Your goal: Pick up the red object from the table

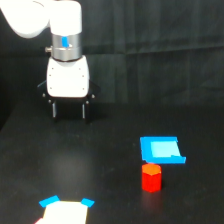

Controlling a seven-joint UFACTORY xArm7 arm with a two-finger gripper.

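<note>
The red object [151, 178] is a small stubby block with an orange-tinted top. It stands on the black table [110, 160] at the lower right of the exterior view, a little in front of a bright blue tray-like piece [161, 150]. My gripper [69, 111] hangs from the white arm at the upper left, far from the red object. Its two dark fingers point down, spread apart, with nothing between them.
A pale flat sheet with blue corners [65, 210] lies at the bottom edge, left of centre. A dark curtain forms the backdrop behind the table.
</note>
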